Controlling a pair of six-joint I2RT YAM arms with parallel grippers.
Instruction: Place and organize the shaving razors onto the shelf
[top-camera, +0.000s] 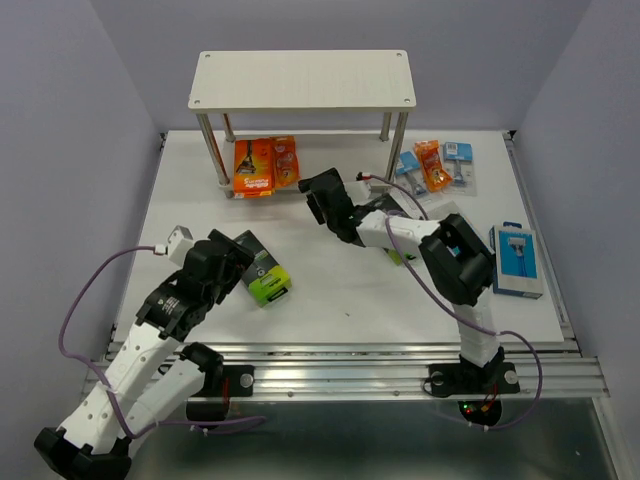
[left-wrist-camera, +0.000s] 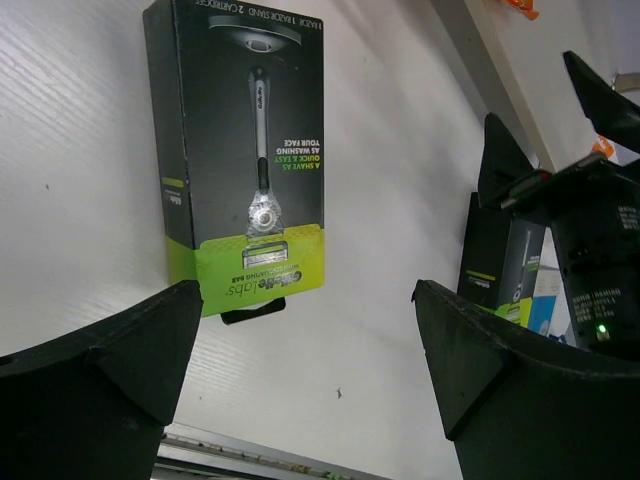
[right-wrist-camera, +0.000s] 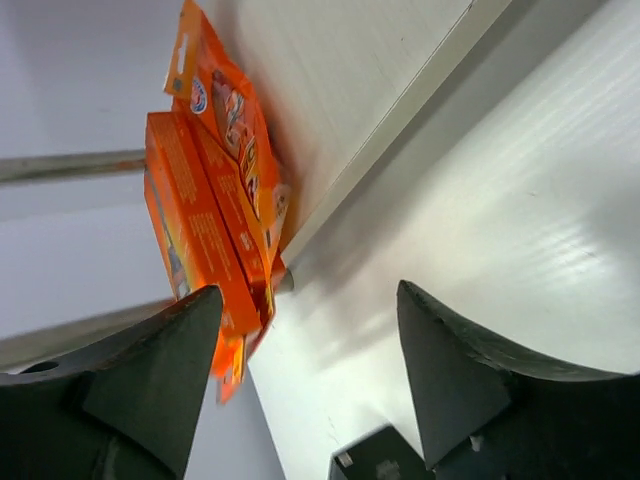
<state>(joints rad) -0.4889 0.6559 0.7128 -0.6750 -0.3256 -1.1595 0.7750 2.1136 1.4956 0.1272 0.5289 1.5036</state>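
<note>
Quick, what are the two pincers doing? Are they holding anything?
Left pincer: open, holding nothing.
Right pincer: open, holding nothing.

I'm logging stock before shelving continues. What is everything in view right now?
shelf: one, whitish with silver posts, table's far side
orange packs: at least two, orange, left end of shelf's lower board
black-and-lime boxes: two, one before the left tool, one partly hidden by the right arm
small packs: three, one orange and two light blue, table right of shelf
blue boxes: two, one with white panel at table's right edge, one partly hidden by the right arm
table: one, white, under everything
left tool: one, black, open, empty
right tool: one, black, open, empty
</note>
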